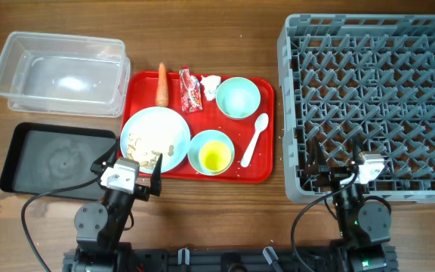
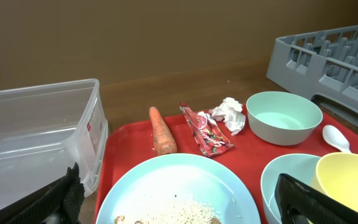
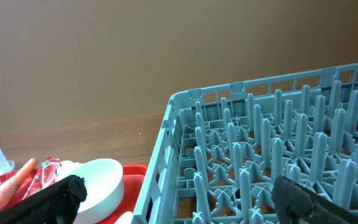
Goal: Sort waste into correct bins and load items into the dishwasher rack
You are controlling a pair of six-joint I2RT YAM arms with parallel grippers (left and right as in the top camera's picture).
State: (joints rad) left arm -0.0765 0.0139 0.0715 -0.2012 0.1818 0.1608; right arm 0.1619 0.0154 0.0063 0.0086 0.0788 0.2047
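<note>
Red tray (image 1: pixel 267 171), flat, centre of wood table (image 1: pixel 225 38); holds all waste and all crockery.

Waste, far edge of red tray, L to R:
- carrot (image 1: pixel 161 83), orange, lying lengthwise, tip toward far side.
- wrapper (image 1: pixel 190 89), red printed, flat, just beside carrot.
- tissue (image 1: pixel 211 85), white, crumpled, between wrapper and mint bowl, touching or nearly touching both.
- crumbs (image 1: pixel 145 143), beige, spread on plate.

Crockery:
- plate (image 1: pixel 165 121), lt blue, near-left of red tray.
- mint bowl (image 1: pixel 238 97), upright, far-right of red tray.
- blue bowl (image 1: pixel 199 143), upright, near-centre, rim touching plate.
- cup (image 1: pixel 215 157), yellow, upright inside blue bowl.
- spoon (image 1: pixel 255 138), white, right side of red tray, bowl end toward far side.

Bins, left of red tray:
- tub (image 1: pixel 21 47), clear plastic, far-left, edge against red tray's corner.
- black tray (image 1: pixel 59 159), shallow, near-left, below tub.

Rack (image 1: pixel 376 106), grey, pegged, right of red tray, nothing in it.

L gripper (image 1: pixel 129 171): fingers spread wide, holding nothing; at near-left corner of red tray, over plate's near rim.
R gripper (image 1: pixel 336 168): fingers spread wide, holding nothing; over rack's near edge, left part.
</note>
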